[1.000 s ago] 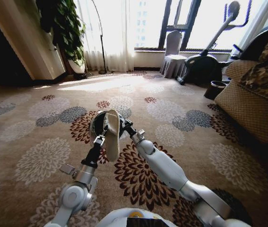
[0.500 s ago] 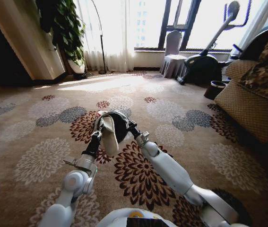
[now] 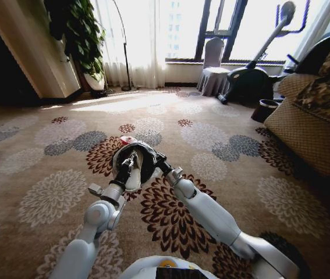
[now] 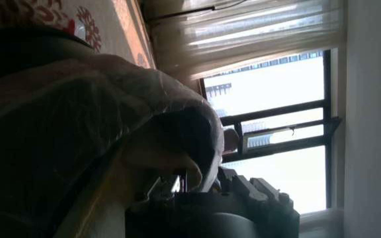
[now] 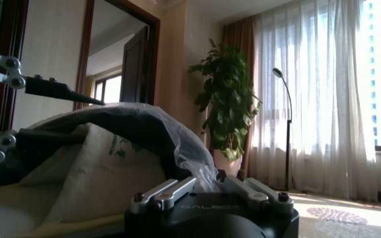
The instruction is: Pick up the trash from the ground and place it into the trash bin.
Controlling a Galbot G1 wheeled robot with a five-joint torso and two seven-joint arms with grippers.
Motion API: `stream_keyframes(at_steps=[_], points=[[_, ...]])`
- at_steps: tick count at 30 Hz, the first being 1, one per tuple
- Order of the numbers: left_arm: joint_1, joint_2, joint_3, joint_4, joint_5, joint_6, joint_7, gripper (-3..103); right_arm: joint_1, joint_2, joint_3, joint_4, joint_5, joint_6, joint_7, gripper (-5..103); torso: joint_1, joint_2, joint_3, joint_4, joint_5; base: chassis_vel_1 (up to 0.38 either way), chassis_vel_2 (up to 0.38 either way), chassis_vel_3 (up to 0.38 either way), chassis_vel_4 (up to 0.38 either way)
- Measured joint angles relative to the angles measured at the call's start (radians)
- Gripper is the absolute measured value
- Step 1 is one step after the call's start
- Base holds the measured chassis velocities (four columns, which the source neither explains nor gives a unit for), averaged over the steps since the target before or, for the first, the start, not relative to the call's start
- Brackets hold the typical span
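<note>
We are in a home living room: patterned carpet (image 3: 48,192), sofa (image 3: 313,125), a potted plant (image 3: 80,35) left of the curtained window (image 3: 147,35).

Readable text: one brand mark
In the right wrist view the right gripper (image 5: 210,194) has "GALBOT" embossed faintly on the front edge of its black housing; green marks on the pale bag (image 5: 111,163) held in the trash bin (image 5: 131,124) are too small to read
</note>
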Motion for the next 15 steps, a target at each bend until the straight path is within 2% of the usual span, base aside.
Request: stream_keyframes(at_steps=[1,2,3,6,8,9,12,14,15], points=[[0.000,0.000,0.000,0.000,0.000,0.000,0.000,31,0.000,0.000,0.000,0.000,0.000,0.000,0.000,0,0.000,0.000,0.000,0.0000,0.0000,0.000,0.000,0.000,0.000],[-0.021,-0.008,0.004,0.018,0.022,-0.034,-0.036,36,-0.007,-0.002,0.000,0.012,0.000,-0.003,0.000,0,0.000,0.000,0.000,-0.0006,-0.0004,0.000,0.000,0.000,0.000],[-0.032,-0.010,0.006,0.025,0.029,-0.045,-0.055,42,-0.015,-0.003,0.001,0.023,0.002,-0.008,0.000,0,0.000,0.000,0.000,-0.0006,-0.0005,0.000,0.000,0.000,0.000],[-0.032,-0.001,0.010,0.021,0.052,-0.028,-0.067,47,-0.025,-0.010,0.001,0.035,0.002,-0.011,-0.001,0,0.000,0.000,0.000,-0.0004,0.0001,0.000,0.000,0.000,0.000],[-0.006,0.011,0.028,-0.013,0.112,-0.009,-0.069,58,-0.031,-0.022,0.000,0.041,0.002,-0.012,-0.001,0,0.000,0.000,0.000,-0.0001,-0.0001,0.000,0.000,0.000,0.000],[-0.006,0.011,0.028,-0.013,0.112,-0.009,-0.069,58,-0.031,-0.022,0.000,0.041,0.002,-0.012,-0.001,0,0.000,0.000,0.000,-0.0001,-0.0001,0.000,0.000,0.000,0.000],[0.068,0.032,0.027,-0.120,0.157,0.026,-0.067,74,-0.031,-0.039,0.001,0.047,0.009,-0.015,0.000,0,0.000,0.000,0.000,-0.0003,-0.0001,0.000,0.000,0.000,0.000],[0.092,0.040,0.026,-0.152,0.167,0.030,-0.064,74,-0.031,-0.041,0.002,0.047,0.010,-0.015,0.000,0,0.000,0.000,0.000,-0.0004,0.0000,0.000,0.000,0.000,0.000],[0.108,0.044,0.025,-0.171,0.173,0.031,-0.057,80,-0.031,-0.041,0.002,0.047,0.010,-0.015,0.000,0,0.000,0.000,0.000,-0.0004,0.0000,0.000,0.000,0.000,0.000]])
